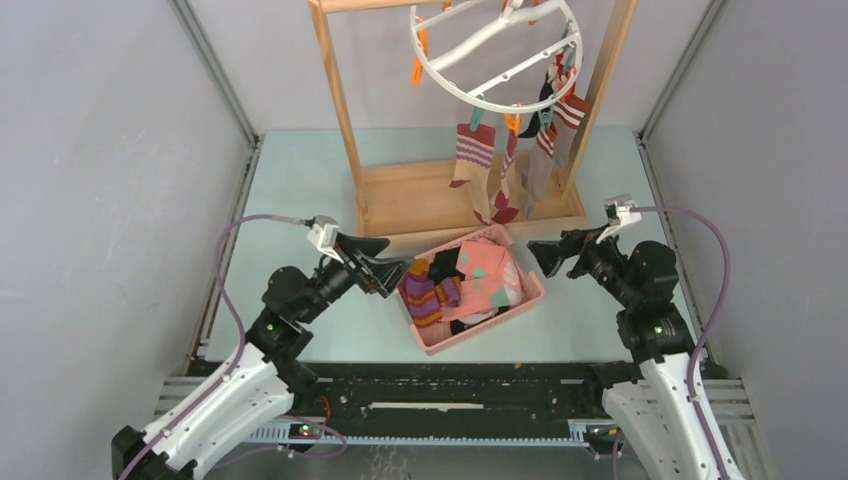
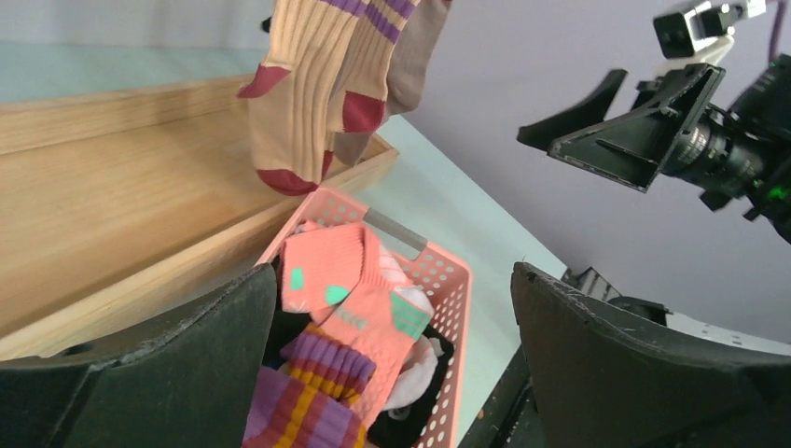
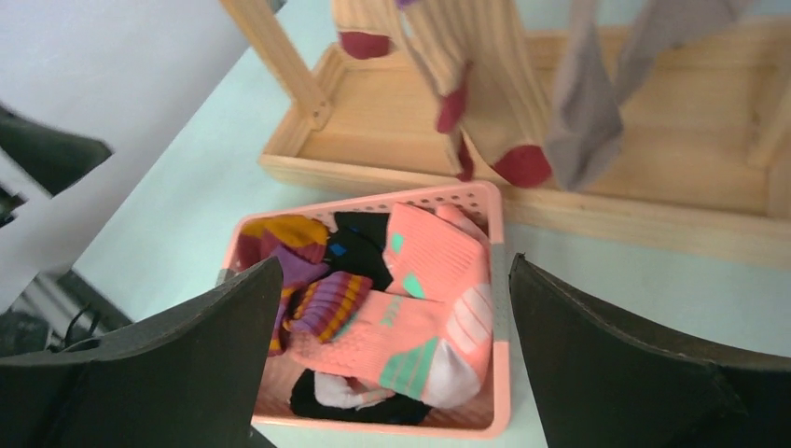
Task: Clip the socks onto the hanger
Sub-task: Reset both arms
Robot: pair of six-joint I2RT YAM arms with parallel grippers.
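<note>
The white ring hanger [image 1: 495, 50] hangs from the wooden rack with several socks clipped to it, a tan one with maroon stripes [image 1: 472, 160] among them. Loose socks fill the pink basket [image 1: 490, 325]: a pink one with teal marks [image 3: 410, 336] [image 2: 364, 299] and a purple-orange striped one [image 3: 322, 303] [image 2: 308, 392]. My left gripper [image 1: 392, 262] [image 2: 392, 327] hovers open at the basket's left end, holding nothing. At the basket's right end my right gripper [image 1: 540, 257] [image 3: 396, 317] is open and holds nothing.
The wooden rack's tray base [image 3: 653, 168] and uprights [image 1: 340, 110] stand just behind the basket. Hanging sock toes [image 2: 298, 103] dangle above the tray's front edge. Grey walls close in the left and right sides of the table [image 1: 300, 180].
</note>
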